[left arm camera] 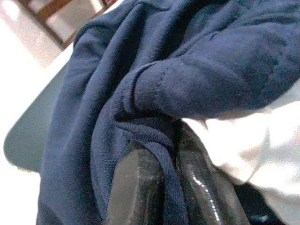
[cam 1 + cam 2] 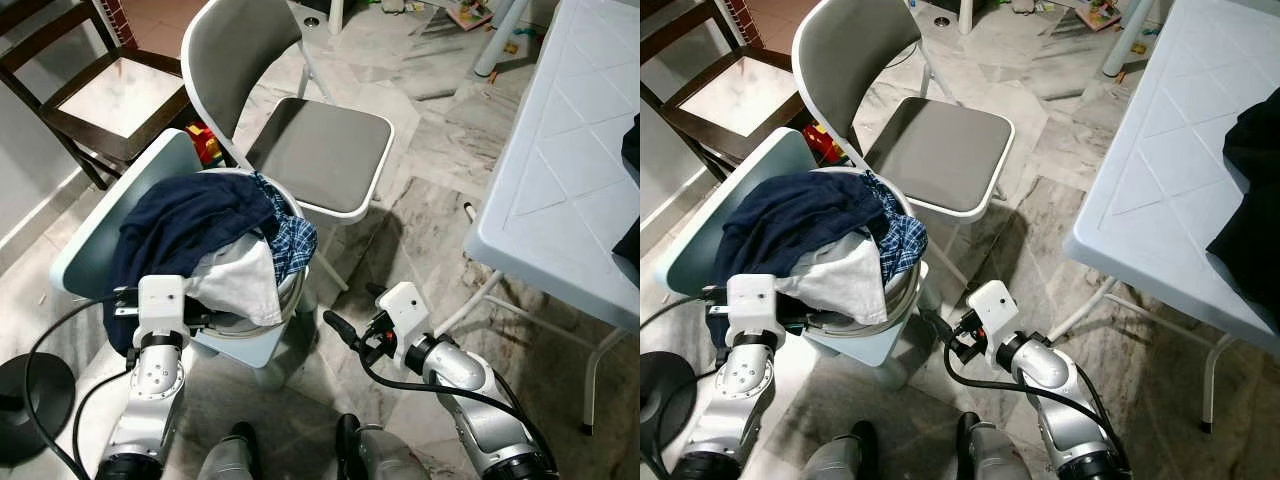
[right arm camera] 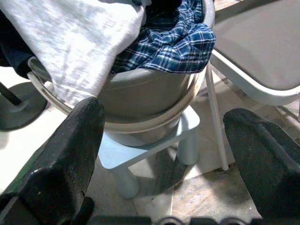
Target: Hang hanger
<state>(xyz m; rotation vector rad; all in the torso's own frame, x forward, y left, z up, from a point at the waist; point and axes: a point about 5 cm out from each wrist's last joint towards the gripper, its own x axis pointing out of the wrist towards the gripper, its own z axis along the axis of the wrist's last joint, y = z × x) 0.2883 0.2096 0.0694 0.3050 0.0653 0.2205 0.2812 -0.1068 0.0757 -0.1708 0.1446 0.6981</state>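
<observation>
Navy cloth (image 1: pixel 154 84) sat pinched between our left gripper's (image 1: pixel 171 154) closed jaws in the left wrist view. In the right wrist view, our right gripper's (image 3: pixel 161 154) jaws stood spread, the laundry bucket (image 3: pixel 150 101) ahead between them. We could not make out a hanger.

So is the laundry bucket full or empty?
Full: bucket heaped with navy garment, white cloth and plaid shirt spilling over its rim.
</observation>
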